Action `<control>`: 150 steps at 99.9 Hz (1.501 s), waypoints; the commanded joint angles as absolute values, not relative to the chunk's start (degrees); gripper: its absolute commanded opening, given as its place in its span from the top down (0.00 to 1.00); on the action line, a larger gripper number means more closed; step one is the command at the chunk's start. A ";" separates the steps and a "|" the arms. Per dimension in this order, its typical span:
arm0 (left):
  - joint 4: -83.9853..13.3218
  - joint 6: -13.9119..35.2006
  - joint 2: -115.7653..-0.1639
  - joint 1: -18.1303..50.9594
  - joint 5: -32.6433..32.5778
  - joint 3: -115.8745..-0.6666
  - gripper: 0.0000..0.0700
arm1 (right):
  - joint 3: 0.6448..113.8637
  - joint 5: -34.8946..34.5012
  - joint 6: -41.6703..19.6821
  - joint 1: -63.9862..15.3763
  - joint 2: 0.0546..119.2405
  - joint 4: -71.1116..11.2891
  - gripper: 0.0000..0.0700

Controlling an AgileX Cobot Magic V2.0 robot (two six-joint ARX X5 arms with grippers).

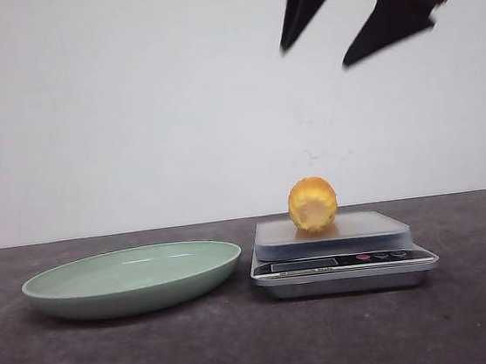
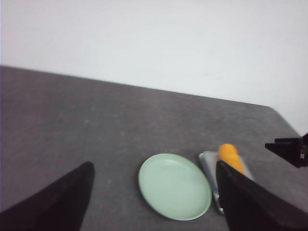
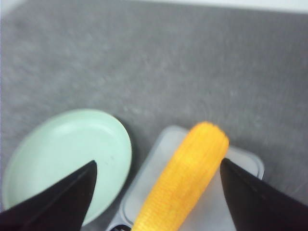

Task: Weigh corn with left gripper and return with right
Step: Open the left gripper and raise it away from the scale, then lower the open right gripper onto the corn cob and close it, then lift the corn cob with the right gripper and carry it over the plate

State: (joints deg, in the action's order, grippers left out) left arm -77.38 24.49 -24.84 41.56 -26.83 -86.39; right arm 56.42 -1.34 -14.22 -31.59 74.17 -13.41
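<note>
The corn lay on the scale, beside the plate. Our right hand hung wide open above it, empty; our left hand likewise. A crooked descent could roll the cob off.

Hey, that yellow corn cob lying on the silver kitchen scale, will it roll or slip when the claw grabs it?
The yellow corn cob lies on its side, round-bodied, so a nudge would probably roll it off the silver kitchen scale. It looks stiff; its kernel rows likely aid grip.
</note>
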 commanded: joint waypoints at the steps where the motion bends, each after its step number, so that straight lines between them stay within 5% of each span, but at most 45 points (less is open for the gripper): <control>1: -77.03 26.37 -23.18 40.03 -26.46 -84.62 0.31 | 57.47 -0.21 -16.01 -32.36 77.34 -12.08 0.27; 43: -70.59 24.97 -8.36 32.53 -24.29 -61.19 0.32 | 57.54 1.72 -18.11 -32.49 90.24 -5.93 0.27; 81: -69.34 24.88 -8.19 32.53 -23.94 -57.23 0.32 | 57.54 3.09 -19.81 -32.51 95.92 -5.89 0.27; 98: -69.32 24.91 -8.16 32.53 -23.97 -57.23 0.32 | 57.54 4.01 -21.10 -32.51 95.92 -5.56 0.60; 110: -69.41 24.91 -8.19 32.53 -23.97 -57.25 0.32 | 57.54 4.54 -21.02 -32.51 95.92 -5.58 1.00; 150: -69.41 24.97 -8.19 32.53 -23.94 -57.25 0.32 | 60.01 4.45 -16.58 -36.21 86.98 -9.52 1.00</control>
